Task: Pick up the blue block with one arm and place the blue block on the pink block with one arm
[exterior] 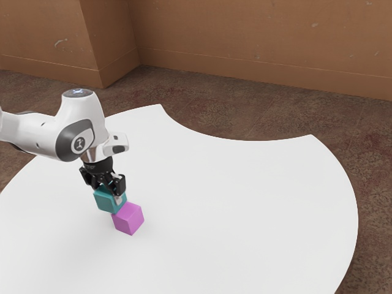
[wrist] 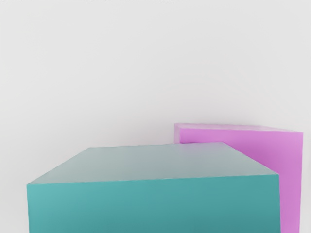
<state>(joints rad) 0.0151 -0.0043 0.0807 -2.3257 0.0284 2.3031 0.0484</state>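
- At the exterior view's lower left, the white seven-joint arm (exterior: 43,131) reaches down, and its black two-finger gripper (exterior: 107,191) is clamped on the teal-blue plastic-looking cube, the blue block (exterior: 104,200). One finger shows on the block's near side, and the other seems to press from behind.
- The blue block sits just beside the matte pink cube, the pink block (exterior: 127,218), on the side toward the exterior view's left and a little farther back. Their edges seem to touch in this view.
- I cannot tell whether the blue block is already off the surface or rests on it.
- Both are cubes, so there is no long axis to consider, and only one arm works here.
- I judge that the coming move depends on height: the blue block must go above the pink top and then a short way toward the exterior view's right.
- The round white table (exterior: 245,202) is flat and smooth. A brown speckled floor (exterior: 245,116) and plain brown walls (exterior: 245,30) lie around it.
- Under the hand, in the wrist view, the blue block (wrist: 155,194) is large and close.
- The pink block (wrist: 272,155) stands just behind one of its far corners, and the tops look almost level.
- The white table (wrist: 146,73) spreads beyond both blocks.
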